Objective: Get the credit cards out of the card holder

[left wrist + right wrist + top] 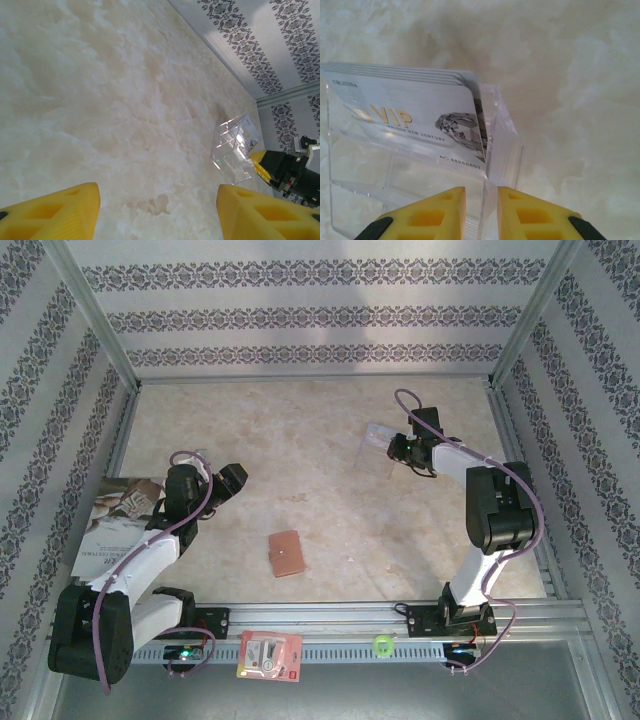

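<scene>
The card holder [502,145] is a clear acrylic stand at the back right of the table [384,437], also seen in the left wrist view [235,145]. Several silvery credit cards [410,115] stand upright in it; the front one has gold "VIP" lettering and a diamond picture. My right gripper [481,205] straddles the holder's right side wall with its jaws nearly closed. One yellow finger [520,215] touches the wall, and a thin gap remains at the other. My left gripper [157,215] hangs wide open over bare table at the left [235,480], holding nothing.
A small flat reddish-brown wallet [287,553] lies near the table's middle front. A printed magazine [110,525] lies under the left arm. A red-and-white packet [268,655] and a green ring [381,645] sit on the front rail. Patterned walls enclose the table.
</scene>
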